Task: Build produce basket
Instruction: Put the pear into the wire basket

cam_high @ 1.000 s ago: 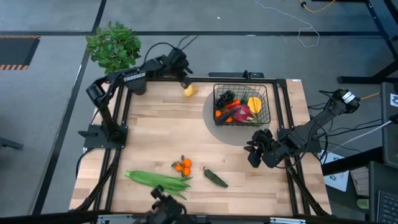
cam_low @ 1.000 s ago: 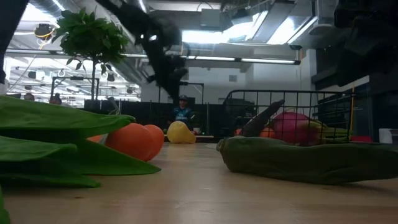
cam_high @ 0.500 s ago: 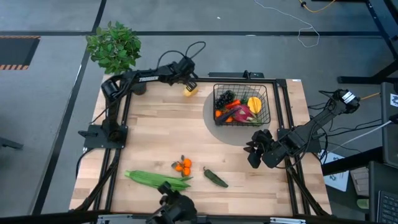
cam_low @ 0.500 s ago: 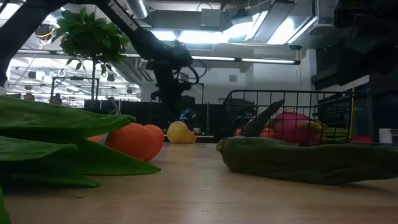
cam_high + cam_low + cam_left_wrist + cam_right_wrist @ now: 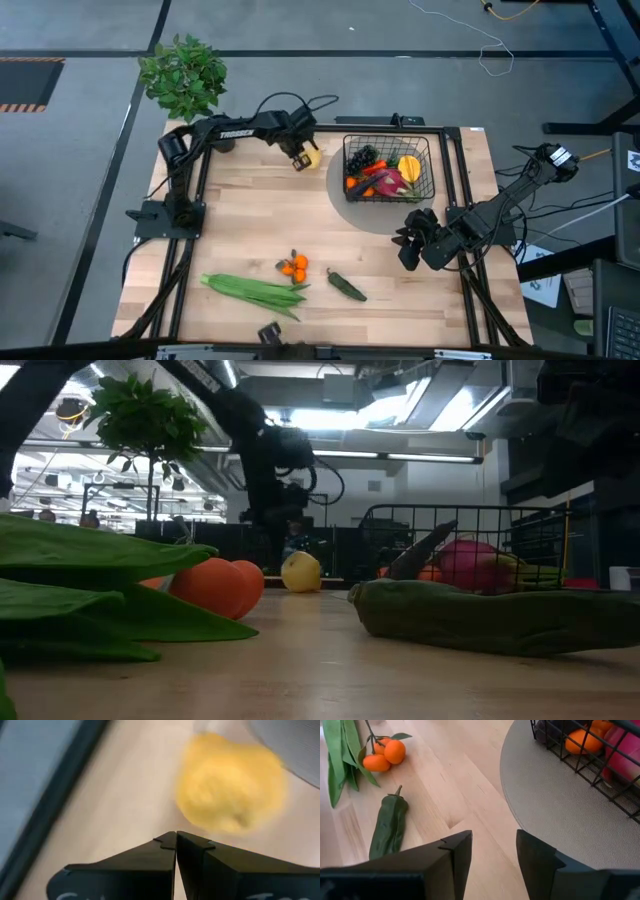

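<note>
The yellow lemon (image 5: 312,157) lies on the wooden table near its far edge, left of the black wire basket (image 5: 388,168). The basket holds grapes, a pink dragon fruit, a starfruit and other produce. My left gripper (image 5: 176,834) is shut, slanting down just left of the lemon (image 5: 227,782), its tips right beside it. My right gripper (image 5: 492,845) is open with nothing between its fingers, at the table's right side, near of the basket. An orange cluster (image 5: 294,267), green beans (image 5: 255,289) and a green pepper (image 5: 346,286) lie toward the near edge. My left gripper's shut tips stand right at the lemon's left side (image 5: 305,158), slanting down from the far left. I cannot tell whether they touch it. The lemon rests on the table.
The basket stands on a round grey mat (image 5: 350,212). A leafy potted plant (image 5: 183,72) stands beyond the table's far left corner. Bare wood lies between the lemon and the produce near the front edge.
My left gripper has come down toward the table and toward its near edge, ending beside the lemon. The lemon has rolled a little toward the near edge and the basket, showing a rounder side in the low view.
</note>
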